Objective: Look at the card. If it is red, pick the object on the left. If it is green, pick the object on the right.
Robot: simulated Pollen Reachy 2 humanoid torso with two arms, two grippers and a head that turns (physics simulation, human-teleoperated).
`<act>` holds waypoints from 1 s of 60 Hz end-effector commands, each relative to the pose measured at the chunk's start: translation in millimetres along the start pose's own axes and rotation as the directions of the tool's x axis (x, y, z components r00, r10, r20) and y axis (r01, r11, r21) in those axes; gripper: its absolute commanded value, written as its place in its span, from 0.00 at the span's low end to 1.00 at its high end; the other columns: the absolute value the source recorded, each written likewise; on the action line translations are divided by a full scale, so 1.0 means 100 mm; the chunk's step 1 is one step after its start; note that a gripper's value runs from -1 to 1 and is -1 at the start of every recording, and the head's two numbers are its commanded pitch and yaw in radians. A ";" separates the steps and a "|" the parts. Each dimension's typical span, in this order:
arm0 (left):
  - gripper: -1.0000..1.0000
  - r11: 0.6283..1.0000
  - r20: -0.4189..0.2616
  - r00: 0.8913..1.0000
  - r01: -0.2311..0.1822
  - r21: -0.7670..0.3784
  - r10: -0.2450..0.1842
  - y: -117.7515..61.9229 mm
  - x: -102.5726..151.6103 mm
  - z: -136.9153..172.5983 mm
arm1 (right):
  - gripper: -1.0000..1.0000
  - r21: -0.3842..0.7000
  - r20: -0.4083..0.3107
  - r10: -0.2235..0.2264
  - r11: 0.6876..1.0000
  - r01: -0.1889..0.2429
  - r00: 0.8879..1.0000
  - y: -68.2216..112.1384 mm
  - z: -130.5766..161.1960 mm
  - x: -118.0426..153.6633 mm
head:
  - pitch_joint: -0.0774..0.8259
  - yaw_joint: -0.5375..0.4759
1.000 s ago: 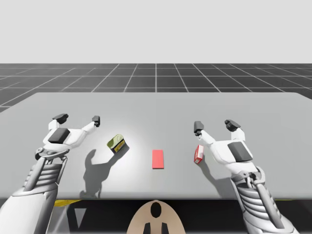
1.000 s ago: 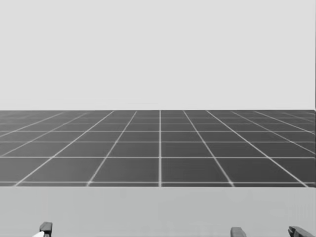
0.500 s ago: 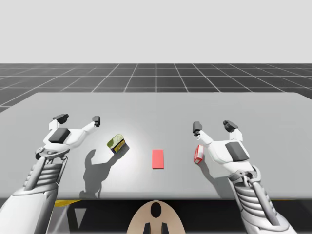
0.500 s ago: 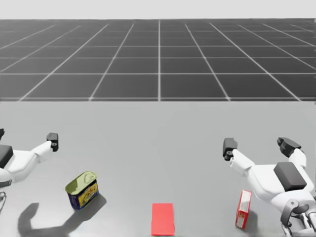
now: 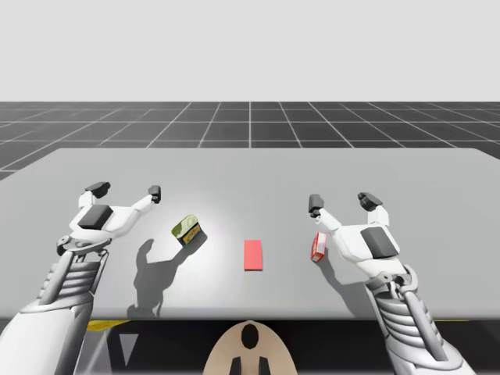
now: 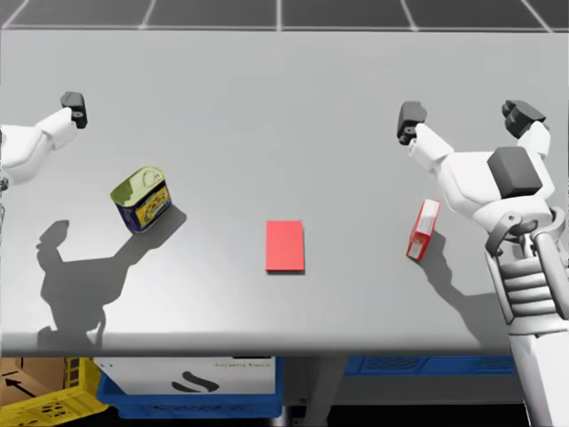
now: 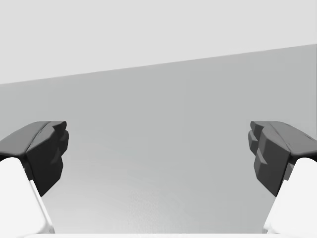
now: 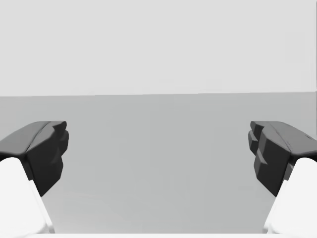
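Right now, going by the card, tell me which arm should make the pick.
Left. The card is red, so the target is the blue-and-yellow can on the left. My left gripper hovers open near it; my right gripper is beyond the card, by the red box.

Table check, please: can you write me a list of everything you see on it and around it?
Surface: grey table, flat.
Job's things: flat red card in the middle; squat blue tin with a yellow-green lid at its left; thin red-and-white box at its right.
Clutter: nothing seen.
Grippers: left gripper open, holding nothing; right gripper open, holding nothing.
Cables: nothing seen.
Surroundings: dark grid floor; blue crate and yellow crate under the table.
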 end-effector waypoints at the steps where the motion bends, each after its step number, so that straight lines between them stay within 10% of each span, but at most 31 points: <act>1: 0.00 1.000 0.000 1.000 0.002 0.000 -0.002 0.00 0.00 0.00 | 0.00 -0.002 0.004 -0.015 1.000 0.015 1.000 0.05 0.01 0.00 | 0.91 0.51; 60: 0.00 1.000 0.003 1.000 0.008 -0.005 -0.008 -0.03 0.00 0.01 | 0.00 0.001 0.008 -0.007 1.000 0.007 1.000 0.07 0.02 -0.01 | 0.82 0.85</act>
